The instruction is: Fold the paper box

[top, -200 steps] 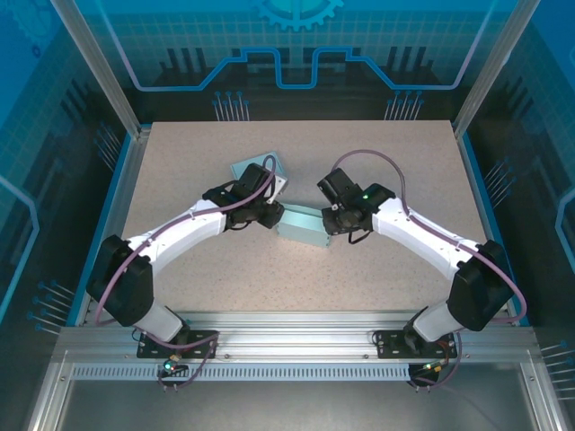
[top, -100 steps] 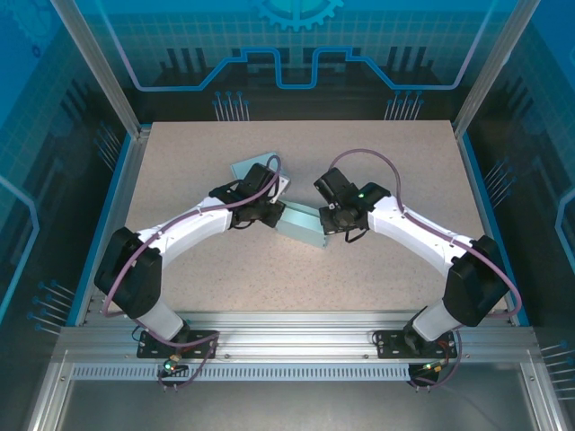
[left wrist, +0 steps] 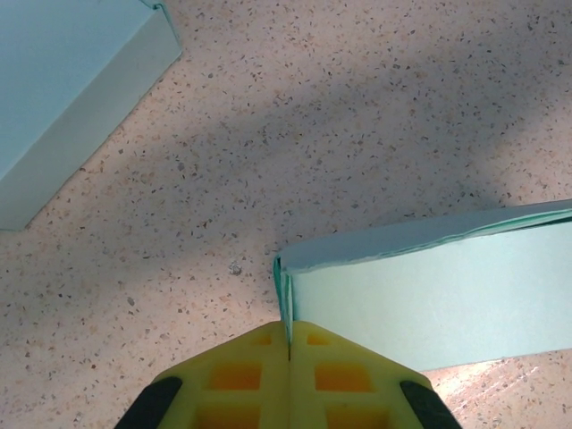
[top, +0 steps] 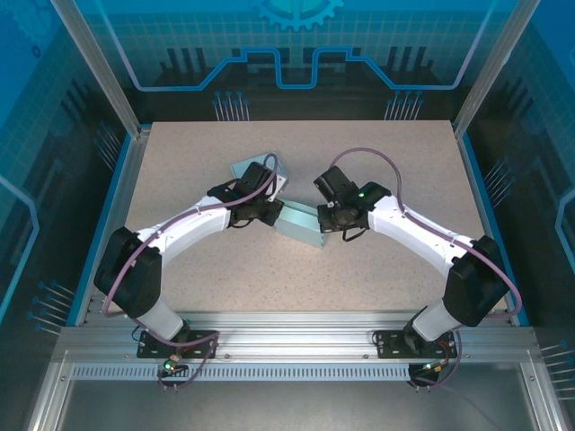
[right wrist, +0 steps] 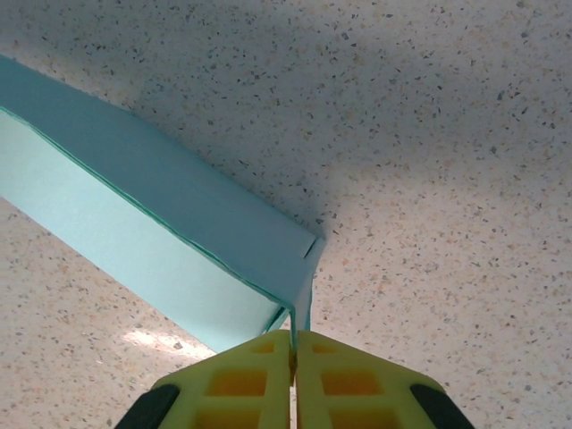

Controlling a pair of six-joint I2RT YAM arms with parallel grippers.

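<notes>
A pale teal paper box (top: 301,226) lies on the speckled table between my two arms. Its left end wall sits pinched between the yellow fingers of my left gripper (top: 277,214), which is shut on it. In the left wrist view the thin edge runs into the closed jaws of the left gripper (left wrist: 289,344), and the paper box (left wrist: 429,295) stretches to the right. At the other end my right gripper (top: 328,224) is nearly shut on the end flap. The right wrist view has that flap between the fingers of the right gripper (right wrist: 294,353), the paper box (right wrist: 152,223) running off to the upper left.
A second teal box (top: 254,170) lies behind my left wrist, also seen as the second box (left wrist: 63,89) at the upper left of the left wrist view. The speckled table (top: 377,269) is bounded by blue rails and a metal frame.
The left gripper has closed onto the box's end, the right one not quite. The right wrist has shifted slightly to the left.
</notes>
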